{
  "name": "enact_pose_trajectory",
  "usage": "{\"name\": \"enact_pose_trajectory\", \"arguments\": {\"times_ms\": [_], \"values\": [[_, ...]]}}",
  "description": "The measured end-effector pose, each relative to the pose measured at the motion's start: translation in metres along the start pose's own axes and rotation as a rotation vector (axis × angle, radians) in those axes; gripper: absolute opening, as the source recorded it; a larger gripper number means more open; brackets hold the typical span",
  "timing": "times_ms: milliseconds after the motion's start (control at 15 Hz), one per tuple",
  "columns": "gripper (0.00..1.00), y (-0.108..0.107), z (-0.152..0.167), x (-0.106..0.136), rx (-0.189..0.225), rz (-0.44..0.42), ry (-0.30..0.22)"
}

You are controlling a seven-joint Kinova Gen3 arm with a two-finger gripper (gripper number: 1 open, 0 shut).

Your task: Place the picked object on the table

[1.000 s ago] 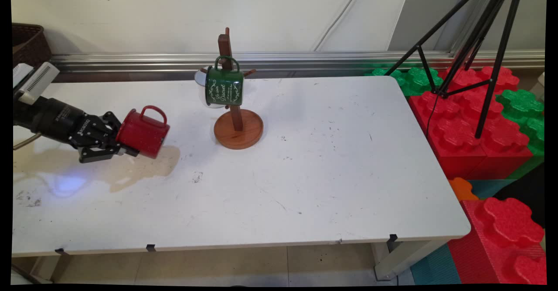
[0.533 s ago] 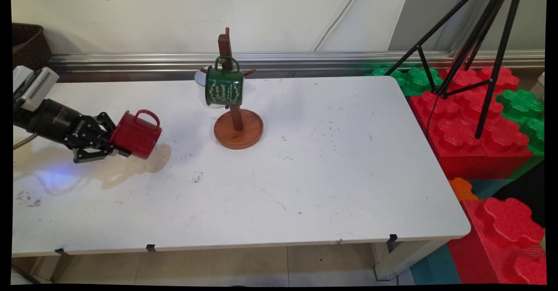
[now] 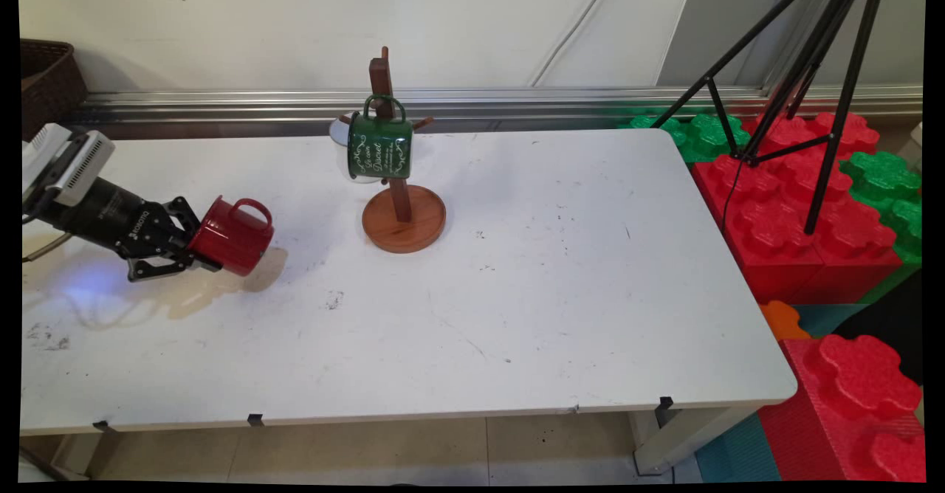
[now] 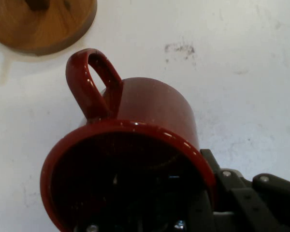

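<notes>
Red mug [image 3: 235, 236] dropped lower since 1 s ago, ending just above counter [image 3: 458, 316] at left side. Claw [image 3: 198, 246] clamped on mug rim, 1 finger inside, mug lying sideways, handle up. Farther back, wooden mug stand [image 3: 402, 216] carried green mug [image 3: 380, 146] on peg.

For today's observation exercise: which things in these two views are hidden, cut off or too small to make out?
- White mug, main view: mostly hidden behind the green mug on the wooden mug stand.
- Green mug's lettering: too small to read.
- Stand, hand view: cut off at the top edge.
- Gripper: fingertips hidden by the red mug.
</notes>
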Motion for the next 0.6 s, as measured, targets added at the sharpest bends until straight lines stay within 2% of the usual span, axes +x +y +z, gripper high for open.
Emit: {"name": "enact_pose_trajectory", "arguments": {"times_ms": [600], "values": [[0.00, -0.0019, 0.0057, -0.0028, 0.004, 0.053, -0.076]]}}
